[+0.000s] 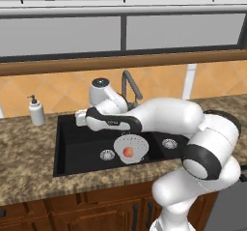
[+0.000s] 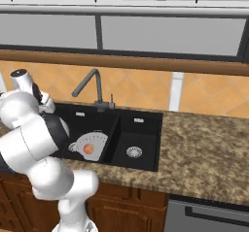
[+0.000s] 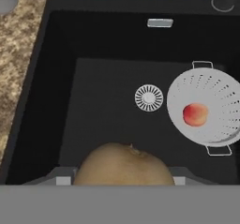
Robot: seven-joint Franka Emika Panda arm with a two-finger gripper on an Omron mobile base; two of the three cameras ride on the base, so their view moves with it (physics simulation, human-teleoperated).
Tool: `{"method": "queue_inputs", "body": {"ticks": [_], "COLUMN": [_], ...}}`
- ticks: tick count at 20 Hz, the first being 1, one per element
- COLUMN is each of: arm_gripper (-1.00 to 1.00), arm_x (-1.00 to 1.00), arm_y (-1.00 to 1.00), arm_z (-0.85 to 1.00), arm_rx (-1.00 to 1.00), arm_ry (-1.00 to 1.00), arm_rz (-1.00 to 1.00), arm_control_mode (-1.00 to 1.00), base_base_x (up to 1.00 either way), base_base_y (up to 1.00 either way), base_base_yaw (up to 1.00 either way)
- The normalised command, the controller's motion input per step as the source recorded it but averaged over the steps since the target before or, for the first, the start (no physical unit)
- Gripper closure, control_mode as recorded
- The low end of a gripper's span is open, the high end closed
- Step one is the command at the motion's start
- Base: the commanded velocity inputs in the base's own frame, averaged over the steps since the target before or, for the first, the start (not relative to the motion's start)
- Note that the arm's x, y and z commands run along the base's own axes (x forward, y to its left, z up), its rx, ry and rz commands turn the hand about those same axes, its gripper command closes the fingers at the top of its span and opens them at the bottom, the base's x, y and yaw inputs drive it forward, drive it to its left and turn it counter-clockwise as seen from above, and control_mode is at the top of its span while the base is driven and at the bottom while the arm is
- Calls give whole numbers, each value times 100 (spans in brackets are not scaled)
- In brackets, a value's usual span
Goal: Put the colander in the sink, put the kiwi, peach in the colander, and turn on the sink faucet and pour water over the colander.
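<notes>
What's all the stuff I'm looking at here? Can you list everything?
sink: one, black, two basins, set in the counter
colander: one, pale grey, in the large basin
peach: one, orange-red, inside the colander
kiwi: one, brown, between the gripper's fingers above the basin
faucet: one, dark grey, behind the sink
soap pump bottle: one, white, on the counter left of the sink
counter: one, speckled brown
gripper: one, holding the kiwi
</notes>
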Motion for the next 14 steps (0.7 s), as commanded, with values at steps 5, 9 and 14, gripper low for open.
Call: {"method": "queue_inputs", "body": {"ticks": [5, 9, 14], "arm_gripper": [100, 100, 100], "arm_x": [0, 5, 9], "arm_y": [-78, -56, -44], "arm_z": [-16, -24, -20], "arm_rx": [0, 0, 0], "arm_ry": [0, 0, 0], "arm_rz": [6, 8, 6], "arm_control_mode": [-100, -100, -100], "base_base_x": [0, 0, 0], "base_base_y": [0, 0, 0], "base_base_yaw": [0, 0, 0]}}
